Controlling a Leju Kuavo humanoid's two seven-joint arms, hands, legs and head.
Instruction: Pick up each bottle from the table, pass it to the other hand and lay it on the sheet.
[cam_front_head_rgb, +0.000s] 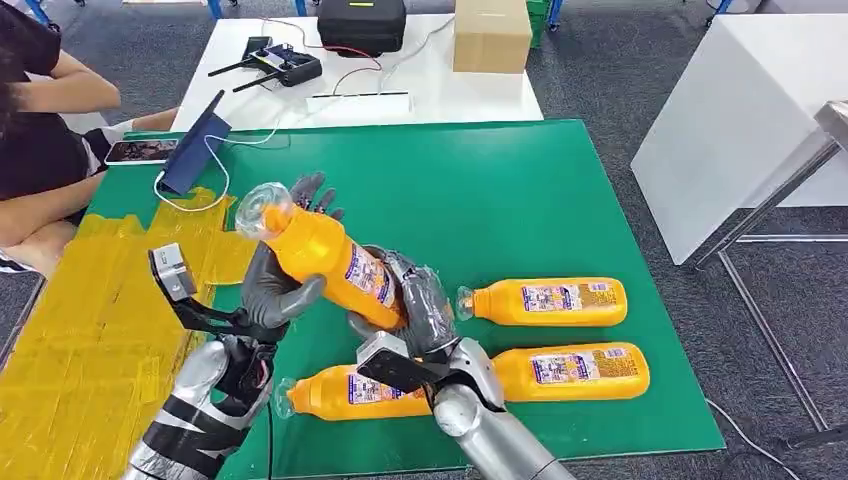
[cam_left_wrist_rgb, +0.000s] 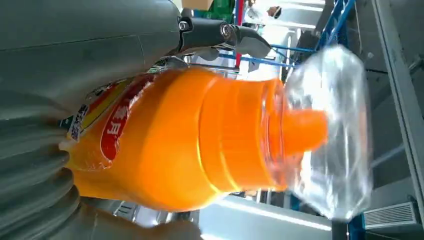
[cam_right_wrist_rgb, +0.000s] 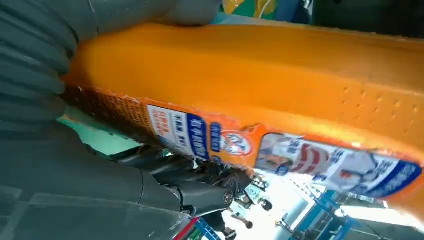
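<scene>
At centre frame you see both hands gripping one orange bottle (cam_front_head_rgb: 325, 258): left hand (cam_front_head_rgb: 275, 285) near its neck, right hand (cam_front_head_rgb: 415, 305) at its base. Three more bottles (cam_front_head_rgb: 550, 302) lie on the green table (cam_front_head_rgb: 520, 200), lower right.

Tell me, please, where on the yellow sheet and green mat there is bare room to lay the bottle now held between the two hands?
The yellow sheet, left of the left hand, is bare down to its near edge. The green mat is also open beyond the held bottle, toward the white table. It is crowded near the right hand, where three bottles lie.
</scene>
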